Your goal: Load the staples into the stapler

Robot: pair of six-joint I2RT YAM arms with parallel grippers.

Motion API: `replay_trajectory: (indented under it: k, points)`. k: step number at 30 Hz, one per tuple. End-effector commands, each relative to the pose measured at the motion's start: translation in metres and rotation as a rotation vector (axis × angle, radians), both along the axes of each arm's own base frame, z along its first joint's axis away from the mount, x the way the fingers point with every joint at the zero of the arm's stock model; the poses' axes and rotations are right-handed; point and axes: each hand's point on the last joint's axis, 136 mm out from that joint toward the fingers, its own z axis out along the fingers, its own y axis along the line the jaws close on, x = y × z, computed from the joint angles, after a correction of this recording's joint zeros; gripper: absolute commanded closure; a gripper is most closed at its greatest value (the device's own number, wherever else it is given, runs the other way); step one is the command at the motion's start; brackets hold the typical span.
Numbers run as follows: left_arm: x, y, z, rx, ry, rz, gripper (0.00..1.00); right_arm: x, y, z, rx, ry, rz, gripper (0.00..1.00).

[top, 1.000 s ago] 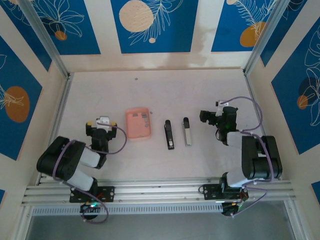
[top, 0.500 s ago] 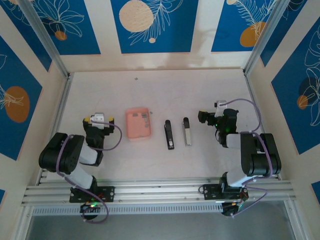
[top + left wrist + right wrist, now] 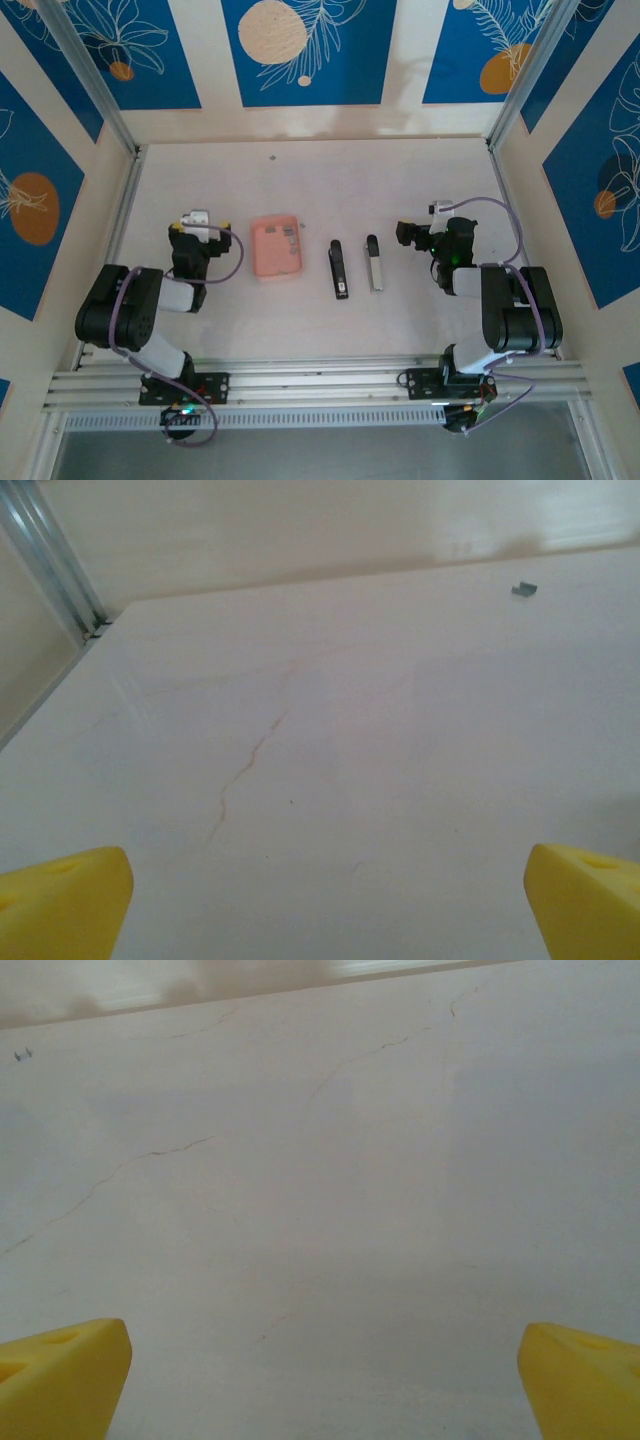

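The salmon-pink staples box (image 3: 277, 248) lies flat on the white table, with small grey bits on its far right corner. To its right lies the black stapler (image 3: 338, 268), and beside that a grey-white one with a black head, both pointing away from the arms. My left gripper (image 3: 197, 228) hovers left of the box, open, nothing between its yellow fingertips (image 3: 62, 900). My right gripper (image 3: 436, 228) sits right of the grey-white stapler, open too, with only bare table between its yellow fingertips (image 3: 60, 1375).
A tiny loose grey staple piece (image 3: 272, 157) lies near the far wall; it shows again as the staple piece (image 3: 524, 588) and as the same piece (image 3: 22, 1055). Metal frame rails (image 3: 118, 215) border the table left and right. Hairline cracks mark the tabletop.
My left gripper has moved away from the arm bases toward the far wall. The right gripper shifted slightly left early on, then held still. Both stayed open.
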Motion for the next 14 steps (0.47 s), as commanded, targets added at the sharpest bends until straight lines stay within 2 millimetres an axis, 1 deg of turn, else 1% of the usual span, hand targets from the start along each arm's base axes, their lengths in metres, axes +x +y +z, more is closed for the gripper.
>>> replay_trajectory:
  k: [1, 14]
  points:
    - [0.0025, -0.0051, -0.0073, 0.001, 0.059, -0.045, 0.0, 0.0024, 0.0041, 0.0035, -0.015, -0.025, 0.024, 0.01]
    - [0.0018, -0.0034, -0.0077, -0.001, 0.058, -0.037, 0.0, 0.0027, 0.0042, 0.0043, -0.015, -0.028, 0.025, 0.01]
